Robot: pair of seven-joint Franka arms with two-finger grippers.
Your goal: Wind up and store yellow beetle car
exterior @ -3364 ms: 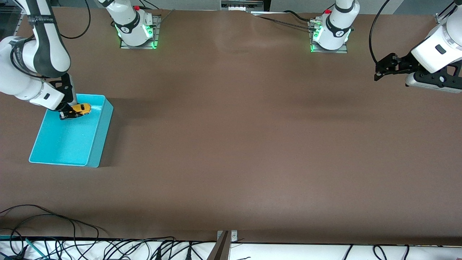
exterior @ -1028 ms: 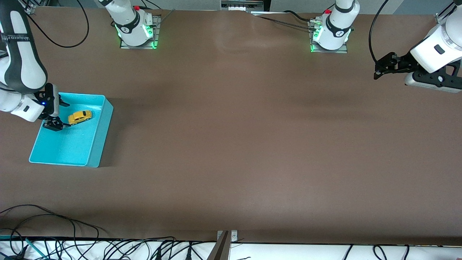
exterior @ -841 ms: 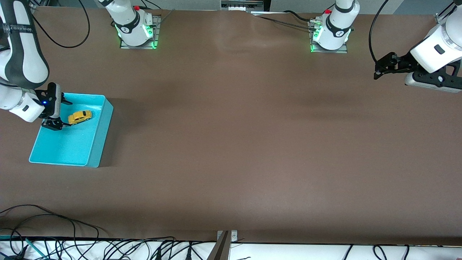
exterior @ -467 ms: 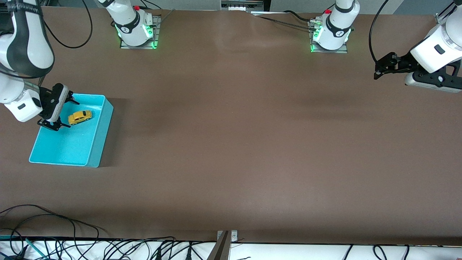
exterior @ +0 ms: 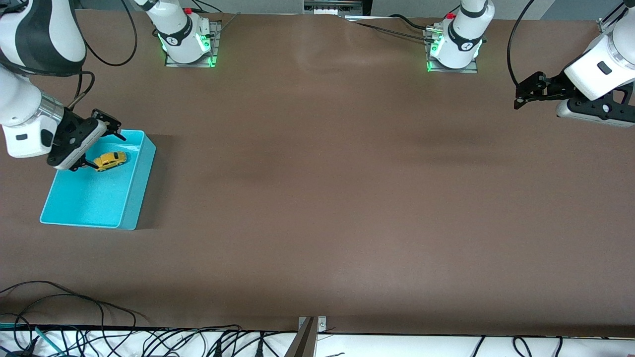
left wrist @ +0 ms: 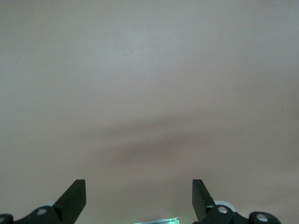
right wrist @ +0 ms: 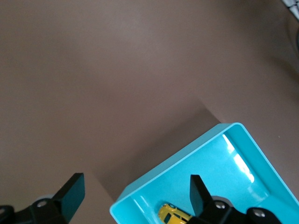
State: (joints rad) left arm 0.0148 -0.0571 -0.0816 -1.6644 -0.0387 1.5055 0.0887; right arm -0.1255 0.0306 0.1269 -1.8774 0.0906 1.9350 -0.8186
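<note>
The right gripper (exterior: 101, 144) has let go of the car (exterior: 110, 160) and lifted away, fingers spread and empty, hovering over the bin's (exterior: 130, 198) edge. The car now sits inside the bin, so storing looks done. The left gripper (exterior: 526, 94) waits open over the bare brown surface (exterior: 322, 198), cables along its near edge.

Even, soft overhead light — the brown counter (exterior: 317, 198) shows faint broad shadows under both arms. White glare streaks the turquoise bin (right wrist: 243, 163) wall — frames stay sharp, wrist views paler.
</note>
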